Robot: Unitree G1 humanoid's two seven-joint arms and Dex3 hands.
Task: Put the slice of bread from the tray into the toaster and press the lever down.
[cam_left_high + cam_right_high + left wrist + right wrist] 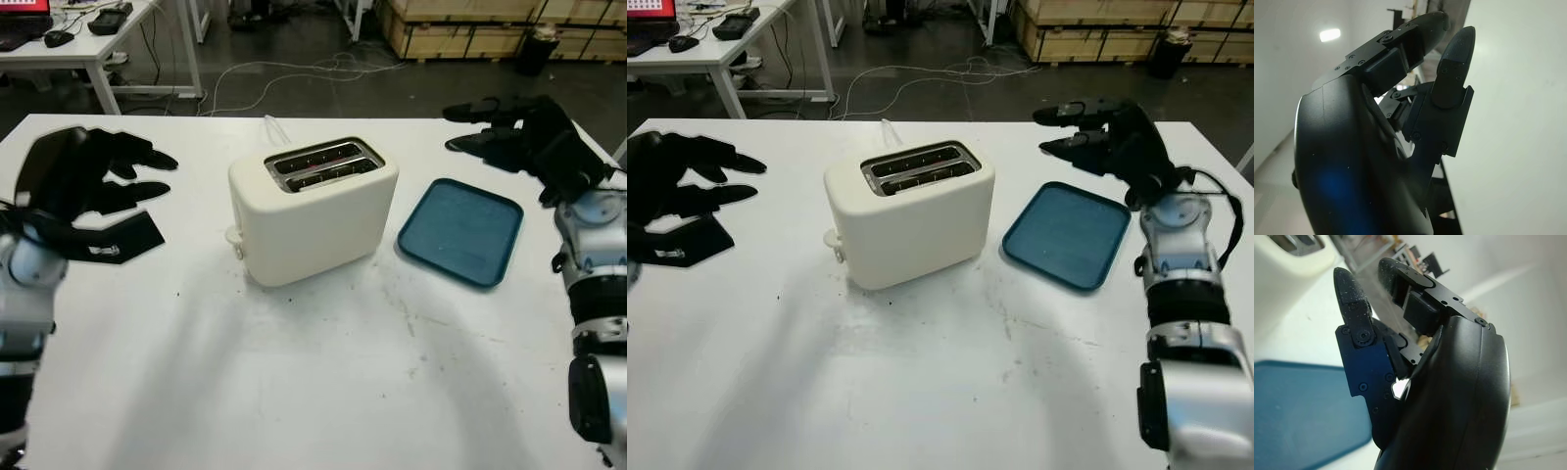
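Note:
A cream two-slot toaster stands in the middle of the white table, its lever knob low on its left end. Inside its slots I see reddish-brown shapes that I cannot tell apart. To its right lies a blue tray with nothing on it. My left hand hovers open above the table's left side, well apart from the toaster. My right hand hangs open above the tray's far right edge, holding nothing.
The table's far edge runs behind the toaster, with cables on the floor beyond. A desk with equipment stands at the back left and wooden pallets at the back right. The table's near half is bare white surface.

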